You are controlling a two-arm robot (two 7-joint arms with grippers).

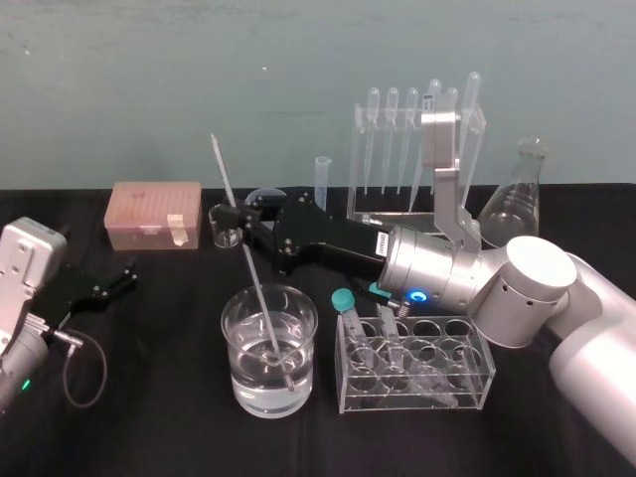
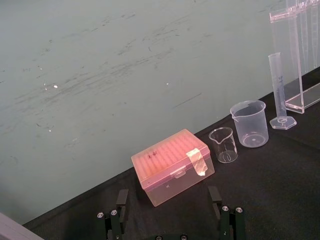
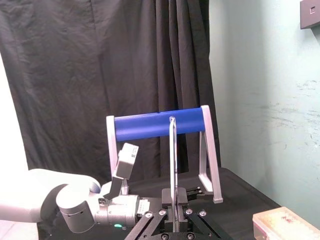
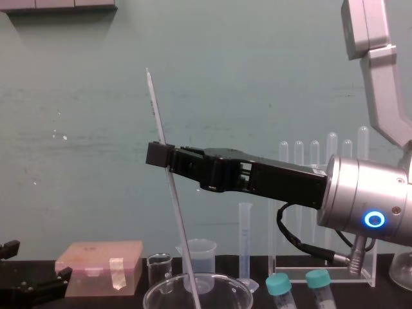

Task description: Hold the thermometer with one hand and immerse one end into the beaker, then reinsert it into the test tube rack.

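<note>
Right gripper: clenched on the thermometer partway up its length, with the arm reached across from the right side of the table.
Thermometer: held tilted, its upper end leaning toward the left. Its lower end is sunk in the water inside the beaker. Whether the tip touches the glass bottom cannot be told.
Reason for the grip: a long lower part is left free, it is judged, so that the water can be reached while the fingers are kept well above the rim.
Beaker: set at the front centre of the black table and partly filled with water.
Pipette rack: placed at the back behind the right arm, well apart from the beaker, with a row of pipettes hung from its top bar.
Left gripper: parked low at the left with fingers spread, and nothing is held.
Stage: the immersion is judged to be reached, and the return to the test tube rack is not yet done.
Next move: a lift clear of the rim would be needed first (a tilted rod could catch the glass).
</note>
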